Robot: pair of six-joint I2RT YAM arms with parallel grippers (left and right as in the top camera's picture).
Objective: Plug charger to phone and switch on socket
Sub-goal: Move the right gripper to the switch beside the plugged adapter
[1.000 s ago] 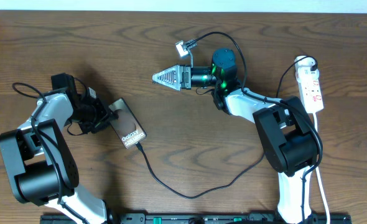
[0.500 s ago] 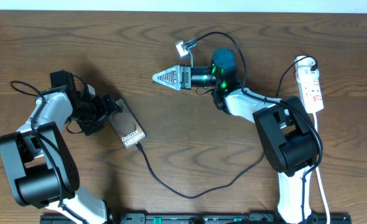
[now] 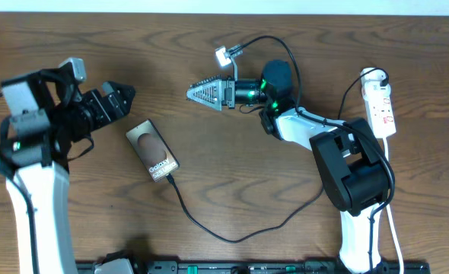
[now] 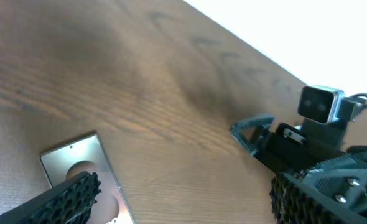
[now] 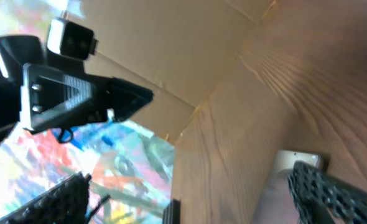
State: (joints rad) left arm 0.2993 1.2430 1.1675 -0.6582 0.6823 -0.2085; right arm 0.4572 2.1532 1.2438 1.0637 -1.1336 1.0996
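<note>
The phone (image 3: pixel 152 151) lies flat on the wooden table with its pale oval patch facing up. It also shows in the left wrist view (image 4: pixel 78 163) and the right wrist view (image 5: pixel 293 167). The charger (image 3: pixel 232 237) is a thin black cable whose tip (image 3: pixel 169 180) meets the phone's lower end; how deep it sits I cannot tell. The white socket (image 3: pixel 381 106) lies at the far right. My left gripper (image 3: pixel 125 95) (image 4: pixel 185 186) hangs open above and to the left of the phone, holding nothing. My right gripper (image 3: pixel 190 94) (image 5: pixel 190 177) is open and empty at mid-table, pointing left.
The socket's white cord (image 3: pixel 392 221) runs down the right side past the right arm's base (image 3: pixel 354 179). The right arm's gripper and wrist camera (image 4: pixel 320 104) show in the left wrist view. A black rail (image 3: pixel 247 268) runs along the table's front edge.
My left gripper has opened, let go of the phone and lifted away up and to the left. The phone now lies free on the table. The right arm has barely moved.
</note>
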